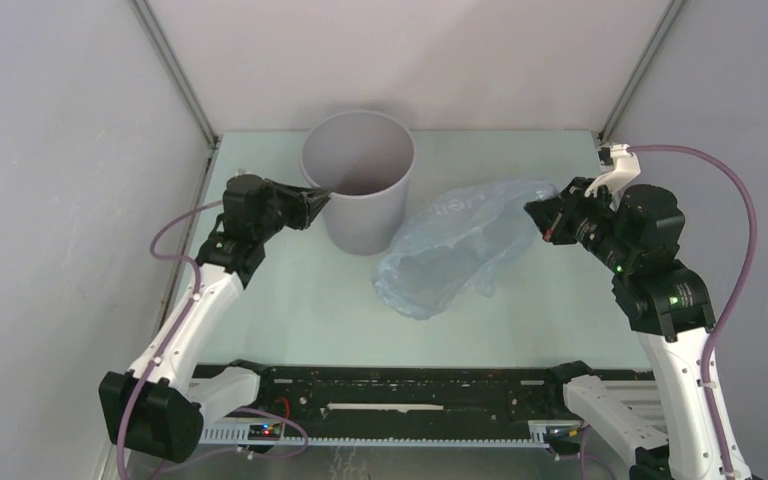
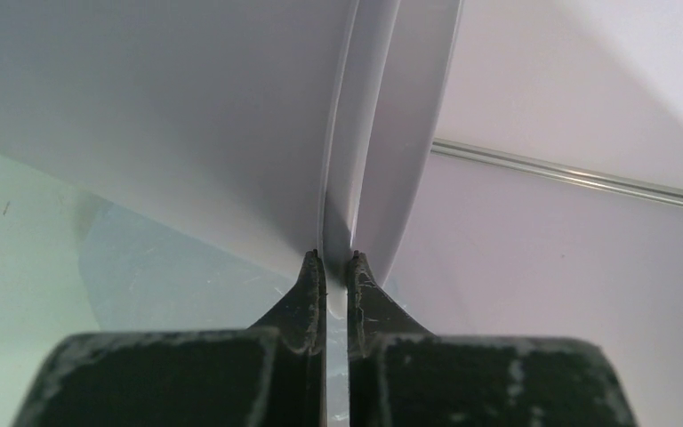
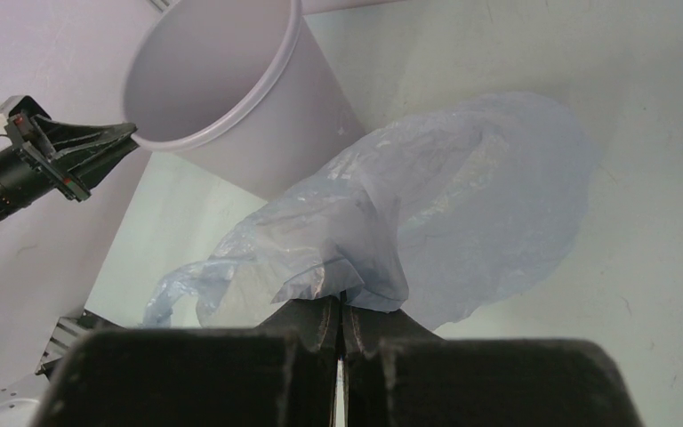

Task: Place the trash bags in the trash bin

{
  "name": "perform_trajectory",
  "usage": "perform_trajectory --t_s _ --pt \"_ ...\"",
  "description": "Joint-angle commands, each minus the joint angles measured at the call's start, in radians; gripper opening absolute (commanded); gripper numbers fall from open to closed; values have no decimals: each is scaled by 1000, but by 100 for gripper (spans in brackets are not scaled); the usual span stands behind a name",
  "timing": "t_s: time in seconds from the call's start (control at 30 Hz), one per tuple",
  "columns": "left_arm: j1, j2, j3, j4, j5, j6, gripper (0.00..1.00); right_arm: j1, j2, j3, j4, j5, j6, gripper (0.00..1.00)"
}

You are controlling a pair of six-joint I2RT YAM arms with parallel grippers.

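The grey round trash bin stands upright at the back middle of the table. My left gripper is shut on the bin's rim at its left side; in the left wrist view the rim sits pinched between the two fingers. The pale blue-grey trash bag lies crumpled to the right of the bin, touching its base. My right gripper is shut on the bag's right edge and holds it lifted; the right wrist view shows the bag bunched at the fingertips, with the bin behind it.
Grey enclosure walls stand on the left, right and back. A black rail runs along the table's near edge between the arm bases. Purple cables loop off both arms.
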Motion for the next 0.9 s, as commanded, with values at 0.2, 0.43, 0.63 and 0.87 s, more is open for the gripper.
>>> perform_trajectory --t_s 0.2,0.43,0.63,0.87 --pt "-8 -134 -115 13 17 -88 5 13 -2 13 25 0 -5 0" --pt "-9 -171 -72 -54 -2 15 50 24 -1 13 26 -1 -5 0" --pt "-11 -233 -19 -215 -29 199 85 33 1 14 28 3 -5 0" --pt "-54 -359 -23 -383 -44 331 85 38 12 13 28 -9 10 0"
